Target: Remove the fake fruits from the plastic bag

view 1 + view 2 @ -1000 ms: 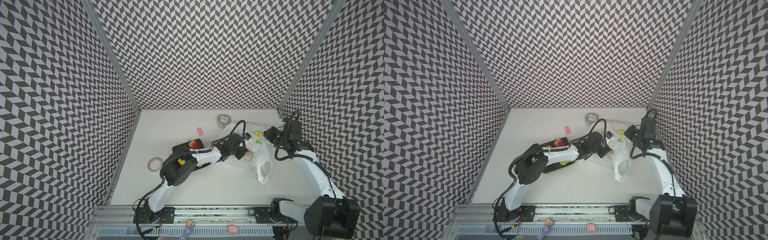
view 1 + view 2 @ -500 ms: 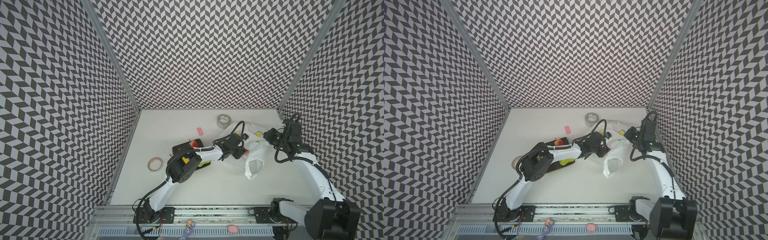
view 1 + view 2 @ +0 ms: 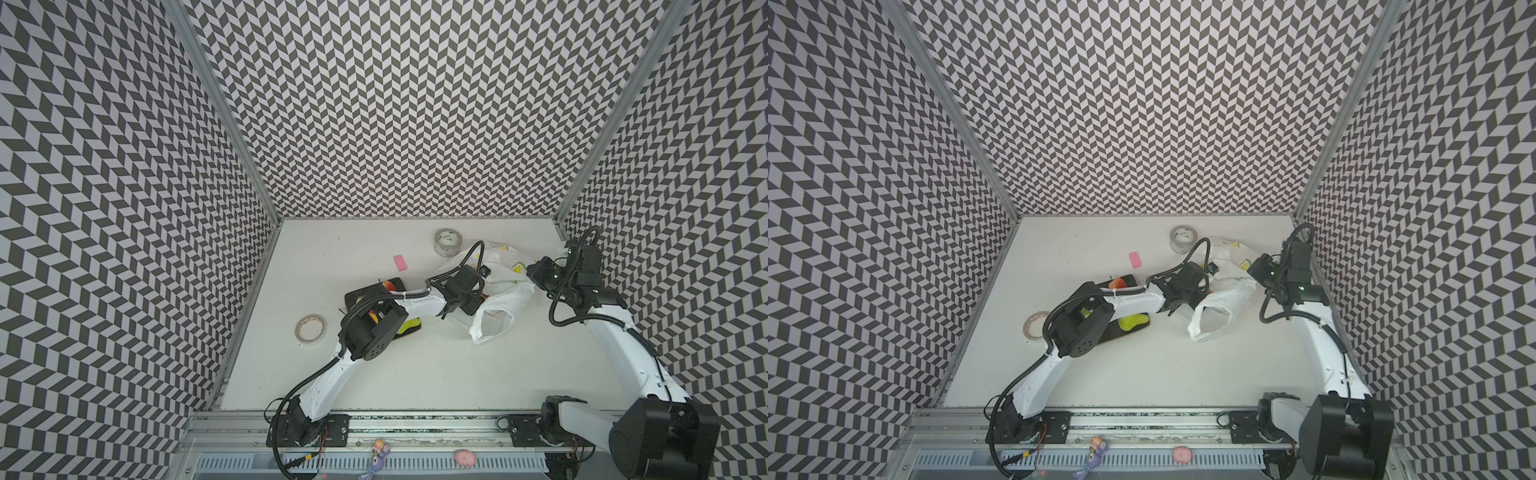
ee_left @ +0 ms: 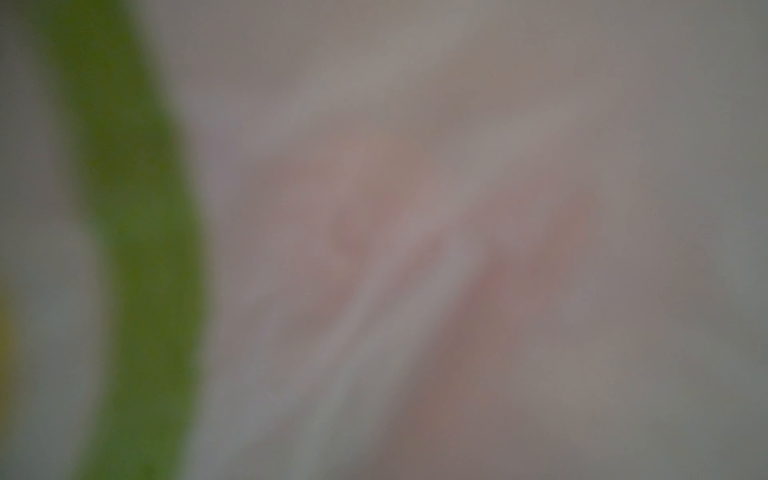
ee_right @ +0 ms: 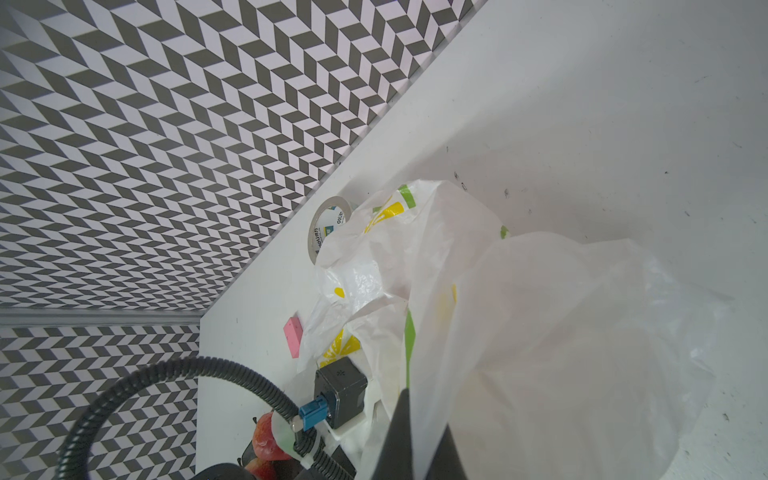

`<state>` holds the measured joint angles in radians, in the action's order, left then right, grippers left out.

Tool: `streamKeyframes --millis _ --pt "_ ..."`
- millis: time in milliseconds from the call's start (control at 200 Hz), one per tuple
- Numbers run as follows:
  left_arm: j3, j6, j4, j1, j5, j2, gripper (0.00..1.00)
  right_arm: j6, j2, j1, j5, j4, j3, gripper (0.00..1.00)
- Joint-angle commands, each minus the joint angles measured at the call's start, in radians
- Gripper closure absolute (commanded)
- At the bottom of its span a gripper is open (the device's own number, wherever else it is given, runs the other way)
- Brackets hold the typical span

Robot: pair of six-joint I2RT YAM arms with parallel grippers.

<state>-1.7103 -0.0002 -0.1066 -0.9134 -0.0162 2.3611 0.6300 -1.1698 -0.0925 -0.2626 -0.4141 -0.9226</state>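
Observation:
The white plastic bag (image 3: pixel 505 286) (image 3: pixel 1227 296) (image 5: pixel 540 332), printed with yellow slices and green leaves, lies crumpled at the back right with a handle loop (image 3: pixel 492 328) hanging toward the front. My right gripper (image 3: pixel 532 275) (image 5: pixel 419 428) is shut on a fold of the bag. My left gripper (image 3: pixel 475 302) (image 3: pixel 1187 297) reaches into the bag's mouth with its fingers hidden by plastic; a speck of orange shows beside it. The left wrist view is a blur of film with a green stripe. Fake fruits, a peach (image 3: pixel 390 285) and a green pear (image 3: pixel 409 323), lie on the black tray (image 3: pixel 356 297).
A grey tape roll (image 3: pixel 448 242) (image 5: pixel 328 224) stands behind the bag near the back wall. A pink block (image 3: pixel 400 262) (image 5: pixel 291 336) lies left of it. A beige tape roll (image 3: pixel 310 328) sits by the left wall. Patterned walls close in on three sides.
The bag's hanging loop has drawn left and toward the back as the right gripper held the bag almost still. The left arm's elbow shifted slightly right; its gripper stays at the bag's mouth.

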Motion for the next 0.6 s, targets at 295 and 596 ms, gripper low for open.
streamKeyframes --millis 295,596 --pt "0.193 -0.019 0.205 0.000 0.049 -0.159 0.66 0.012 0.022 0.005 0.026 0.043 -0.001 0.94" --pt "0.375 0.033 0.424 0.010 0.127 -0.332 0.71 0.030 0.019 -0.001 0.094 0.067 0.033 0.94"
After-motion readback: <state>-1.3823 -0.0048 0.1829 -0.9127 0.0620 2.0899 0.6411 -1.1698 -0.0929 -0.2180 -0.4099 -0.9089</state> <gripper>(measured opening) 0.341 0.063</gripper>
